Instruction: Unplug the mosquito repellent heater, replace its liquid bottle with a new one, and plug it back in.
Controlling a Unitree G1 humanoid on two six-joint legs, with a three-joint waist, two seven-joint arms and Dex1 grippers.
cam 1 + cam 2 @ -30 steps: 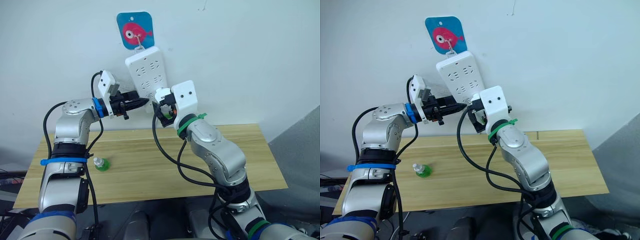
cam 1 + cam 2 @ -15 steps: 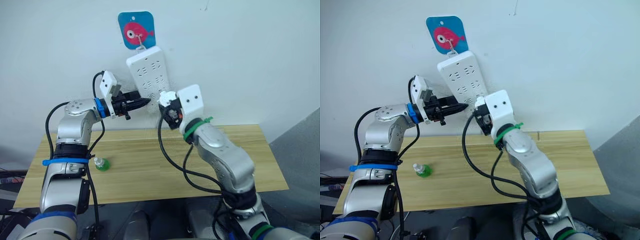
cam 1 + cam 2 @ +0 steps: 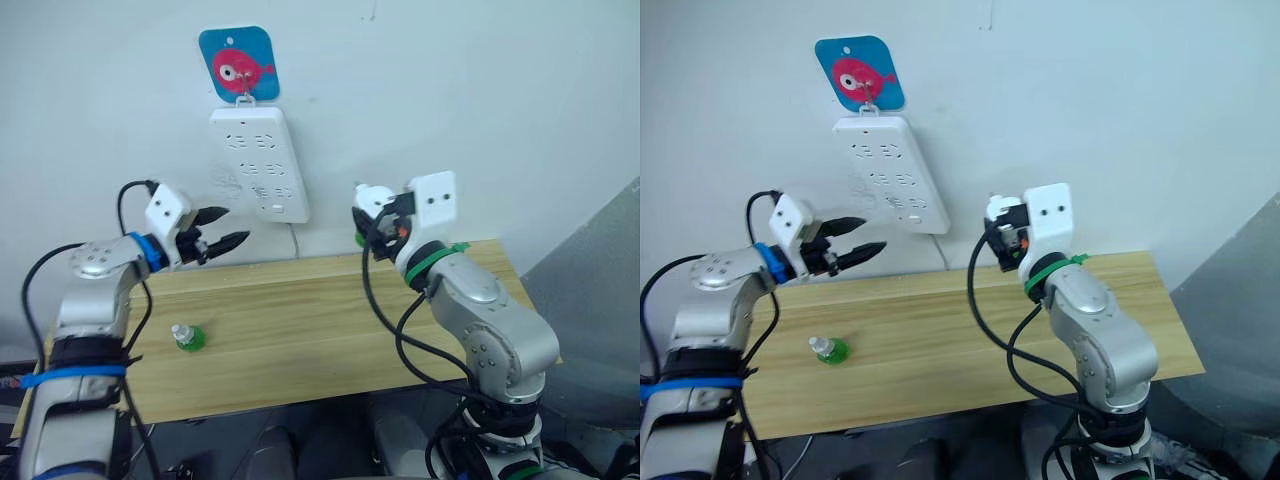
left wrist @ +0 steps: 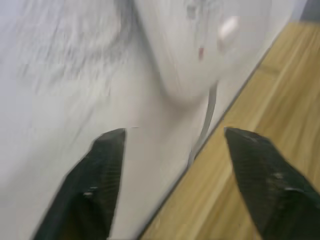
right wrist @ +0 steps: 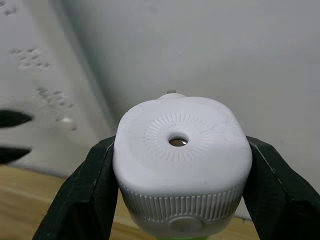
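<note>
Wood table (image 3: 300,340): lower middle of the eye views; a green bottle (image 3: 185,337) stands at lower left, probably the spare.
Right gripper (image 5: 182,165): centre right, fingers clamped on either side of the heater (image 5: 181,155), vent hole facing the camera, held clear of the wall, so it looks unplugged.
Left gripper (image 3: 222,239): centre left, fingers spread apart, holding nothing, moving back from the strip.
Strip (image 3: 258,165): upper left, hanging on the wall.

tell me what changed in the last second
The right hand has pulled the mosquito repellent heater off the power strip and holds it away from the wall. The left hand, open, has drawn back from the strip. The green bottle stayed put on the table.
</note>
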